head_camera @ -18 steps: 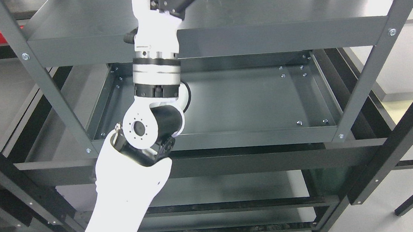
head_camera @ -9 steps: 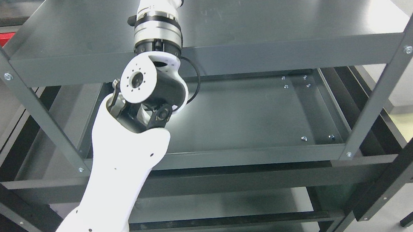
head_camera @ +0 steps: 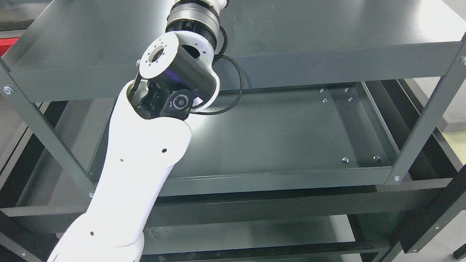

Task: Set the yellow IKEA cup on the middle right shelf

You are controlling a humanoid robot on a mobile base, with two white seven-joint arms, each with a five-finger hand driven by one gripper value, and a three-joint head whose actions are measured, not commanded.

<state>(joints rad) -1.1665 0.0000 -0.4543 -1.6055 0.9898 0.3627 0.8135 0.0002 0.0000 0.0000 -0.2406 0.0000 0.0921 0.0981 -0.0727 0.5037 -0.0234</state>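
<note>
A dark grey metal shelving unit (head_camera: pixel 227 69) with bolted uprights fills the view, its middle shelf tray (head_camera: pixel 285 139) bare of any cup. The robot's white left arm (head_camera: pixel 134 174) rises from lower left, its forearm leaving the top edge, so the robot hand is unseen and its state cannot be told. No yellow cup is visible. Apparently the carrying or reaching step; placement next calls for lowering toward the tray's right side.

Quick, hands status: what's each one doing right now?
Left: arm reaches up past the top shelf; hand out of frame, cannot be told.
Right: not in view.
</note>
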